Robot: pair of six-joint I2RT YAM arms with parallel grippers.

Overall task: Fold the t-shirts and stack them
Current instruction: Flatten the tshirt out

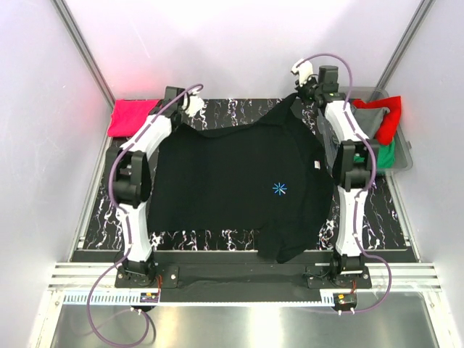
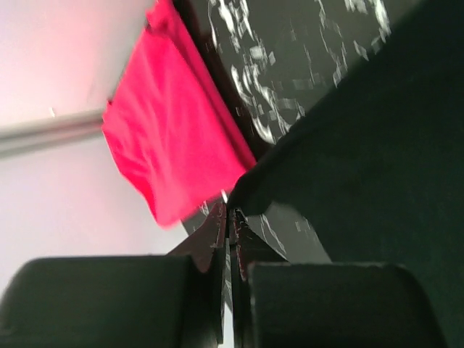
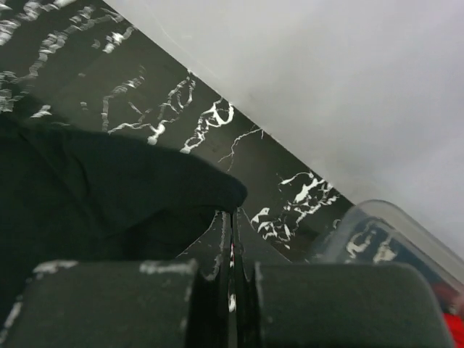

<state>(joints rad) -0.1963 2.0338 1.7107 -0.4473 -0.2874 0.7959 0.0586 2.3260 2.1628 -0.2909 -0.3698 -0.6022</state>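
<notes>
A large black t-shirt (image 1: pixel 232 181) with a small light-blue asterisk (image 1: pixel 280 189) lies spread over the marbled table. My left gripper (image 1: pixel 187 109) is at its far left corner. In the left wrist view that gripper (image 2: pixel 230 215) is shut, pinching the edge of the black cloth (image 2: pixel 377 145). My right gripper (image 1: pixel 303 88) holds the far right corner, which rises off the table toward it. In the right wrist view it (image 3: pixel 233 215) is shut on a fold of the black cloth (image 3: pixel 87 188). A pink-red t-shirt (image 1: pixel 133 116) lies folded at the far left (image 2: pixel 174 123).
A clear plastic bin (image 1: pixel 403 145) stands at the far right, its rim also in the right wrist view (image 3: pixel 377 225). A red tee (image 1: pixel 388 119) hangs over the bin's edge and a green one (image 1: pixel 387 154) lies inside. White walls close in the table on three sides.
</notes>
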